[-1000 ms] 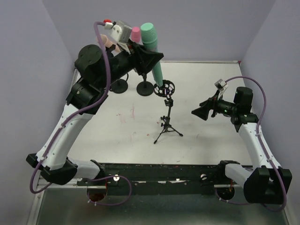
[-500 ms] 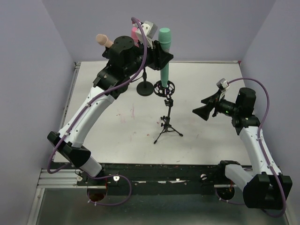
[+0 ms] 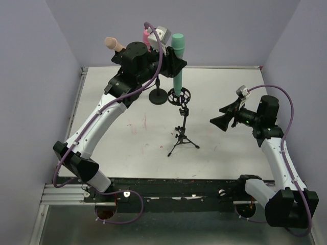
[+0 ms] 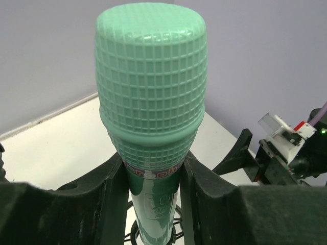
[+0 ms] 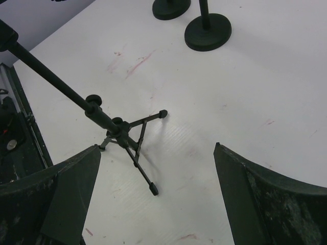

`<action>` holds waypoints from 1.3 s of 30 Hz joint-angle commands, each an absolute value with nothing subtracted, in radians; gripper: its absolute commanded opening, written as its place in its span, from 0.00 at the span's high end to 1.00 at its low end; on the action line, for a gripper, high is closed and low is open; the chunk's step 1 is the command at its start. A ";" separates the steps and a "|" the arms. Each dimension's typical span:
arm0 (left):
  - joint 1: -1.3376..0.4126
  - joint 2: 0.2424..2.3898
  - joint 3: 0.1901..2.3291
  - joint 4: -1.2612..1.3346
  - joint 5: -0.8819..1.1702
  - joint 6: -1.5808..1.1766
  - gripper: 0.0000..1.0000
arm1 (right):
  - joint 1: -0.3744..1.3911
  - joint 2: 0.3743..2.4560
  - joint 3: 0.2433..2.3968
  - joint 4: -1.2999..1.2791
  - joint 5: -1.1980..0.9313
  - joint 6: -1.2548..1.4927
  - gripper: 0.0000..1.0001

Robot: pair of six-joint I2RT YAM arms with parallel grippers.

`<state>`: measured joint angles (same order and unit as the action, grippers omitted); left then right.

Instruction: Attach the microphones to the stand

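Holding the green microphone at the tripod's ring

My left gripper [image 3: 172, 62] [image 4: 153, 186] is closed on the green microphone [image 3: 178, 43] [image 4: 152, 92]. The fingers [image 4: 104, 199] press its handle from both sides, just under the ribbed head. The microphone stands upright, head above my jaws and handle running down below them. Straight beneath the left jaws sits the ring clip [image 3: 179, 96] of the tripod stand [image 3: 183, 133] [image 5: 130, 140]. The handle's lower end reaches that ring, and in the left wrist view a bit of the ring shows around the bottom of the handle. Whether it is fully seated I cannot tell.

Behind and to the left of my left jaws, the pink microphone [image 3: 146, 37] is mostly hidden by the wrist. Further left, the peach microphone [image 3: 113, 44] tilts with its head up and outward. What carries these two I cannot see. One round base [image 3: 159, 97] [image 5: 208, 31] rests on the table [image 3: 230, 153] [image 5: 255, 76], below and a little left of the left jaws.

My right gripper [image 3: 220, 121] [image 5: 157, 148] is spread wide and grips nothing. It hangs above the table, well apart from the left jaws. The tripod's feet lie ahead of it and between its fingers [image 5: 66, 189] in the right wrist view, not touching them.
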<state>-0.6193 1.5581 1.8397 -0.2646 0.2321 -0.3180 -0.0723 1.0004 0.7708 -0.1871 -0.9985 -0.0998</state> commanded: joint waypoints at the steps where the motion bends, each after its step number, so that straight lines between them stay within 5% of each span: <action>1: -0.609 1.557 1.773 -0.199 0.236 -0.327 0.90 | -0.074 0.996 0.773 -0.176 -1.008 -0.123 0.00; 9: -0.607 1.499 1.612 -0.130 0.314 -0.379 0.89 | -0.075 1.000 0.775 -0.181 -1.009 -0.127 0.00; 15: -0.611 1.448 1.490 -0.084 0.334 -0.408 0.77 | -0.074 1.008 0.776 -0.186 -1.022 -0.132 0.00; 23: -0.611 1.375 1.457 -0.083 0.304 -0.423 0.15 | -0.075 1.023 0.779 -0.215 -1.051 -0.178 0.00; 32: -0.604 1.217 1.410 -0.121 0.250 -0.324 0.11 | -0.074 1.055 0.799 -0.426 -1.288 -0.480 0.00; 39: -0.525 0.811 0.967 -0.042 0.149 -0.305 0.02 | -0.045 1.202 0.938 -1.054 -1.413 -1.084 0.00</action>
<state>-0.5766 1.0290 1.2163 -0.0944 0.2417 -0.3180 -0.0715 1.1240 0.8364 -0.6170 -1.3060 -0.6617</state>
